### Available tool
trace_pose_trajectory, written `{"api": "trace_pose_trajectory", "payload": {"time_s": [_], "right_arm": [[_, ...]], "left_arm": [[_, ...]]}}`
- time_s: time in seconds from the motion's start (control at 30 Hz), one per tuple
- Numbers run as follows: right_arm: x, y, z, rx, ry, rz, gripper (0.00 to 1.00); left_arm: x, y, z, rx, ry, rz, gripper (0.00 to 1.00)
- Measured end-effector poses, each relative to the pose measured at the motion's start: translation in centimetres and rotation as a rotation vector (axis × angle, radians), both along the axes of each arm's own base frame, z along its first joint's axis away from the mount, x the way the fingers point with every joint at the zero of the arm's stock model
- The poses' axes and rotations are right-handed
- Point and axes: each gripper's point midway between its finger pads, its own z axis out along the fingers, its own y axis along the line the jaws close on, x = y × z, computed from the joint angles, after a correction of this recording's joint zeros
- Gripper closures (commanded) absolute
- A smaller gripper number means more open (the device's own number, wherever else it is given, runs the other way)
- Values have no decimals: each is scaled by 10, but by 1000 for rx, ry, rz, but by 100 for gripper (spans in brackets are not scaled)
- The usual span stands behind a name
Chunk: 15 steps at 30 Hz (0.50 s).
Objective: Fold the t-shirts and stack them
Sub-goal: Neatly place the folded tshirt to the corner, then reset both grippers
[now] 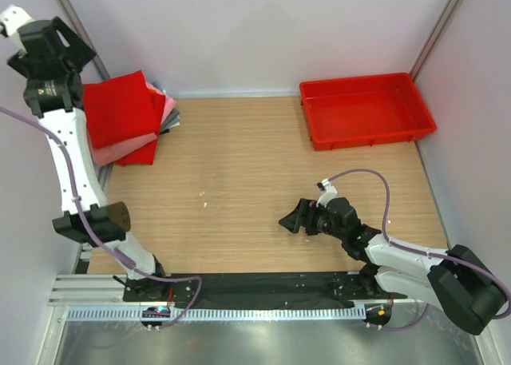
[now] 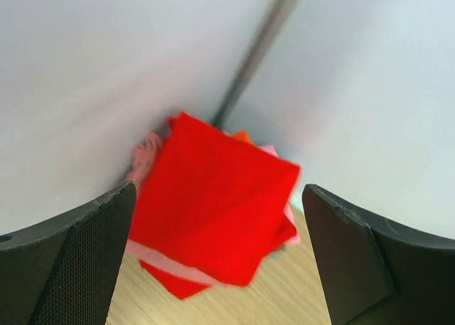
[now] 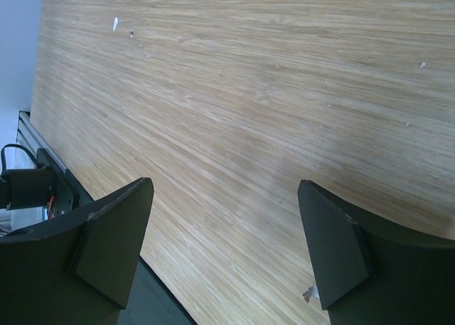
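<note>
The t-shirts [image 1: 120, 109] look soft, light and floppy. They sit just ahead of the wide-apart, empty left end effector [image 2: 219, 197]. I would pinch a folded edge.

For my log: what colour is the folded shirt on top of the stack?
The top shirt is bright red, seen best in the top external view.

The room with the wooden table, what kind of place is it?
Probably a robot test cell: white walls box in a wooden table, a left arm and right arm are bolted at its near edge, and folded t-shirts are stacked in one corner.
</note>
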Motion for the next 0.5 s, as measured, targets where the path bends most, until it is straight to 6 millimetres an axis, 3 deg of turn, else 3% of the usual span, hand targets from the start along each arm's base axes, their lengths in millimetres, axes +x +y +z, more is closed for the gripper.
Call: {"api": "trace_pose_trajectory", "payload": {"time_s": [0.13,0.27,0.37,0.5], "right_arm": [[1,1,2,5,-7,0,11],[1,1,3,9,-11,0,11],[2,1,4,11,-14,0,11],[3,2,13,30,-40,-1,11]], "left_arm": [[-19,-65,-4,8,-5,-121,0],[-27,-112,-29,0,31,-229,0],[-42,-129,-72,-22,82,-283,0],[-87,-139,-143,-52,176,-326,0]]}}
